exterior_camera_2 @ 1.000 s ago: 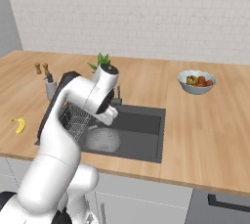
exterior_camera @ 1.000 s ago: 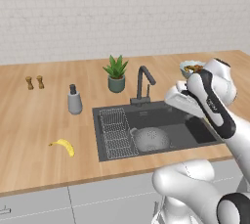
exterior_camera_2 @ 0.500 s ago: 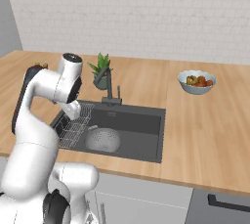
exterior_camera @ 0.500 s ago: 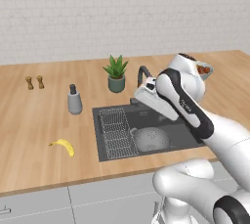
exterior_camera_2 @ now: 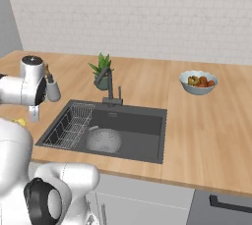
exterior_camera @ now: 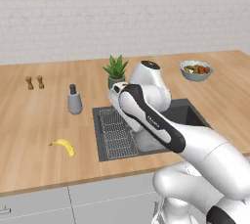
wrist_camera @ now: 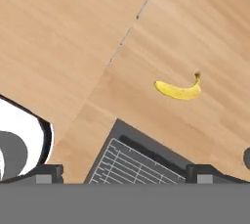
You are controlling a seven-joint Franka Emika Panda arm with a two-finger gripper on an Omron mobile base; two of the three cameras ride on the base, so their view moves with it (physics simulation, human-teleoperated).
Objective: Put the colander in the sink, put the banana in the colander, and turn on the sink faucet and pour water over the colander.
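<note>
fingers (wrist_camera: 125, 174): spread wide with nothing between them; in the hand view the two dark tips rise at the bottom, over the corner of the sink where the wire rack lies

banana (exterior_camera: 63, 145): lies flat on the bare worktop (exterior_camera: 34, 125), left of the sink and well apart from the fingers; in the hand view it sits ahead of the fingers, curved, stem end to the right; untouched

colander (exterior_camera_2: 104, 140): sits in the sink (exterior_camera_2: 142, 143), on the basin floor just beside the wire rack (exterior_camera_2: 71, 126); it looks to be lying bowl-down, though that is hard to tell for sure; nothing in it

faucet (exterior_camera_2: 109, 85): stands at the back edge of the sink, spout bent over the basin; no water shows

other things: a plant (exterior_camera: 115, 69) behind the sink; a soap bottle (exterior_camera: 74, 100) and two small shakers (exterior_camera: 34, 82) on the left of the worktop; a bowl of fruit (exterior_camera_2: 198, 81) on the right

done so far: the colander is in the sink, so the first step looks finished

in hand: by my reading, the reach toward the banana; no grasp yet

left to do: pick up the banana; set it in the colander; turn on the faucet and run water over the colander
</note>
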